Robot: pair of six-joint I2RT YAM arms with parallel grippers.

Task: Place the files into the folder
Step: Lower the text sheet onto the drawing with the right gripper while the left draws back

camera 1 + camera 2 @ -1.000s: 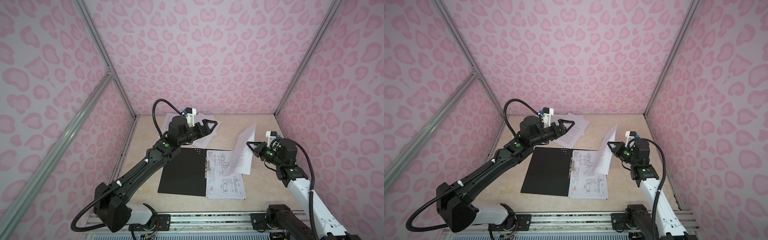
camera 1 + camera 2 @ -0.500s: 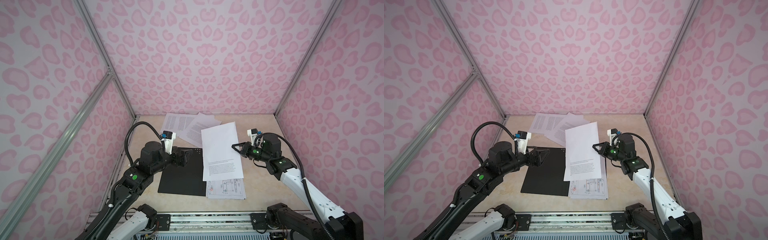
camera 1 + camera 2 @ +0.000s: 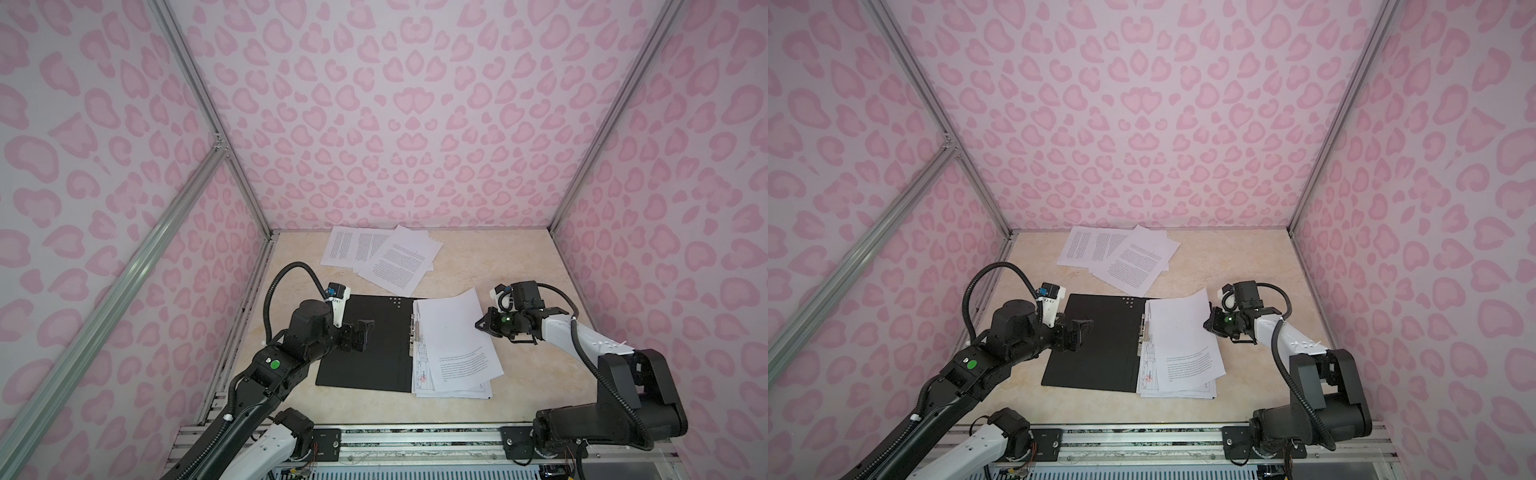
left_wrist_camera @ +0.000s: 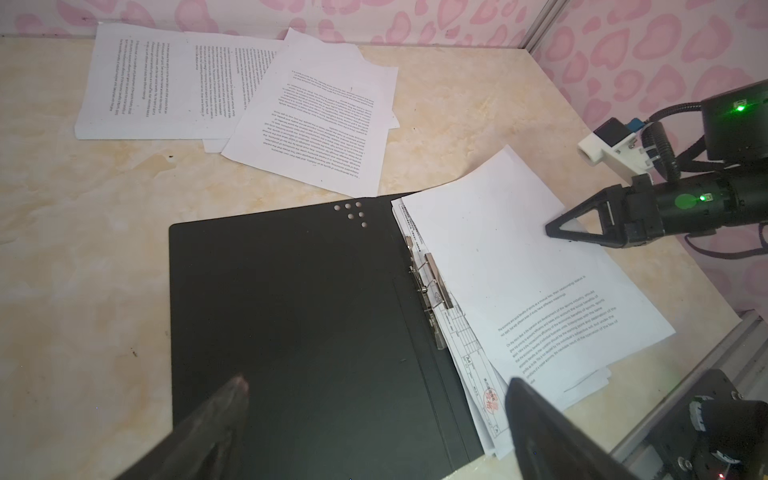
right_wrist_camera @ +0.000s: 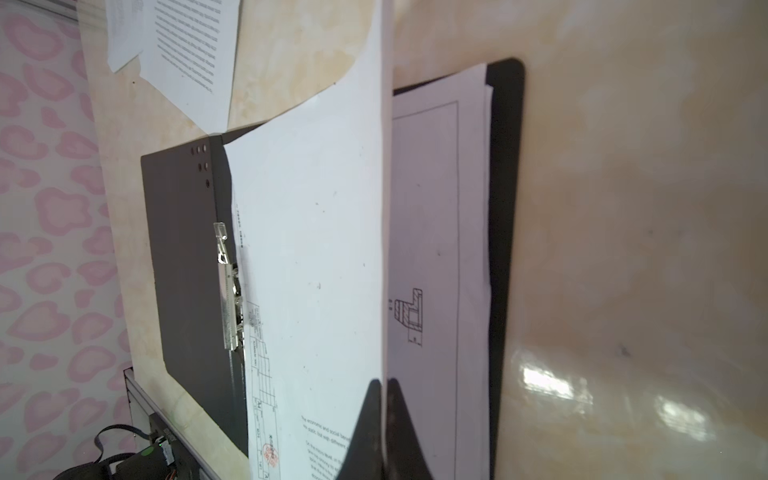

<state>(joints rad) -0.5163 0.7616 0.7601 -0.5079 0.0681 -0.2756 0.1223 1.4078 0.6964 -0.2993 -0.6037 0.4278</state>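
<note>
Paper sheet (image 3: 453, 332) in tight pinch of right gripper (image 3: 478, 325), draped over files (image 3: 457, 388) on right half of open black folder (image 3: 365, 357); left gripper (image 3: 362, 333) empty, jaws wide apart, above left half.

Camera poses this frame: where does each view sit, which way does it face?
Both top views: high behind the bases, looking down and forward; left arm, right arm, folder, loose files show.
Left wrist: on the left arm, facing across the folder toward the right gripper; own left gripper open.
Right wrist: on the right arm, looking along the held sheet; own gripper shut on it.
Shared: both wrist views show the spine clip.
</note>
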